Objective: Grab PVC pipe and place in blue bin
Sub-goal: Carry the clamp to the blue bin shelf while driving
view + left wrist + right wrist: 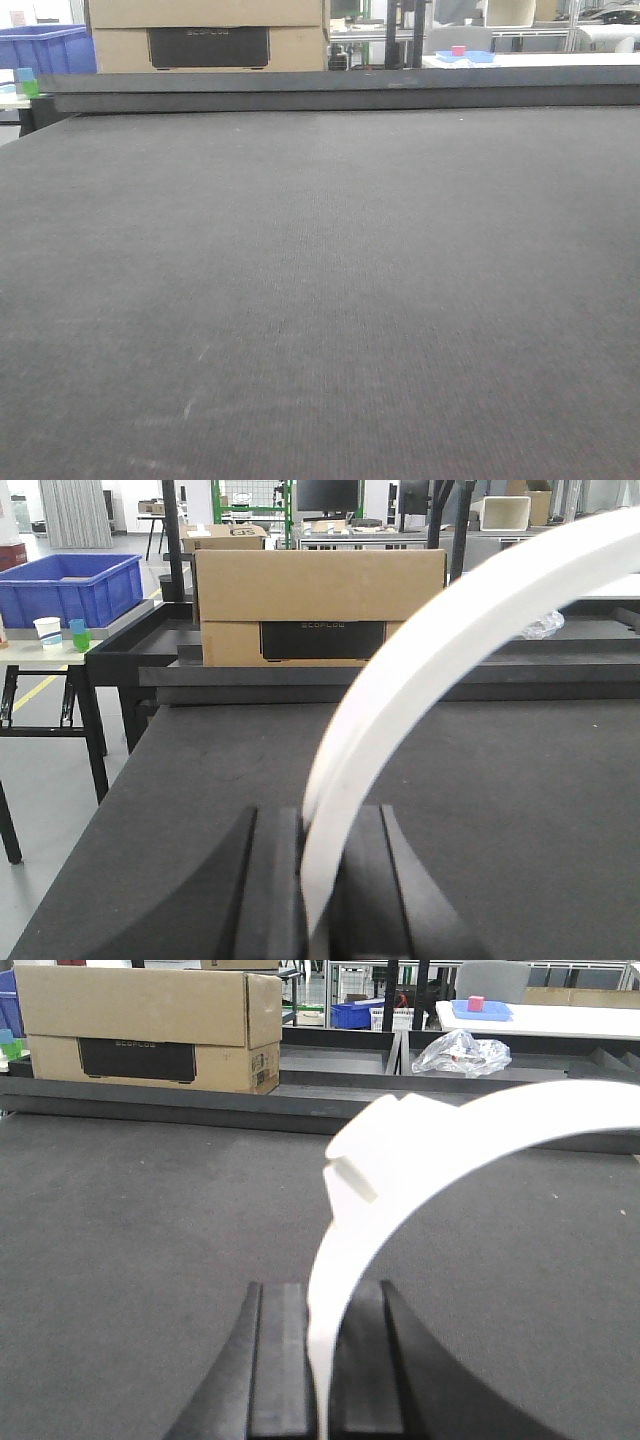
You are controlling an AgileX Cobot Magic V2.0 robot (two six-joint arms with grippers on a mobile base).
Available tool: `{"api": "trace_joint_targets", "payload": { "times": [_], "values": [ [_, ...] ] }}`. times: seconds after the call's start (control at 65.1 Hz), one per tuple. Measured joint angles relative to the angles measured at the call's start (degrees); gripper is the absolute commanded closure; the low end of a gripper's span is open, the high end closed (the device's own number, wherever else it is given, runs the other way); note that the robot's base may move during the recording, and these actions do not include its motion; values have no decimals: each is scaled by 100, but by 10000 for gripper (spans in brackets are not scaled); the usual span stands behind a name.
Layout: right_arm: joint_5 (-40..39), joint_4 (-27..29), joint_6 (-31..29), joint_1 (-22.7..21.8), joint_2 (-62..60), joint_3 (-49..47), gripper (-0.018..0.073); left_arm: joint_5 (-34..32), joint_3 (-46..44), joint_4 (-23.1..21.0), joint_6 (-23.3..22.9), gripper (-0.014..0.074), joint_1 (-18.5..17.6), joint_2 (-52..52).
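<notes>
Left wrist-mounted view, closest in: the left hand (pixel 322 885) is clamped narrow on the PVC pipe (pixel 450 640). Its dark fingers (pixel 268 880) press the foot of the white arch, which sweeps up and to the right above the table (pixel 520 800). Right wrist-mounted view: the right hand (pixel 320 1360) grips a second white arch (pixel 520 1115) the same way. Only this view shows a stepped notch on the arch's outer curve.

Only the wrist cameras show the hands and the white pieces. The exterior front-facing view takes in the table's dark mat and its raised far rail.

Beyond that rail stands a cardboard box (pixel 320 590) with a black label panel, seen by all three cameras. The blue bin (pixel 70 590) sits well off to the left on a separate stand. The left wrist camera shows it with a white cup (pixel 47 632) and a green cup (pixel 80 638) in front of it. The right wrist view shows a crumpled clear plastic bag (pixel 462 1052) behind the rail. Farther back in that view, a pink block (pixel 476 1003) sits on a blue tray.
</notes>
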Motion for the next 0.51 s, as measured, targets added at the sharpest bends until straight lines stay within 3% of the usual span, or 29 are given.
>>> {"api": "trace_joint_targets", "payload": {
  "times": [0.507],
  "values": [
    [0,0,10,0,0,0,727,-11,10,0,0,707,0,0]
  ]
}}
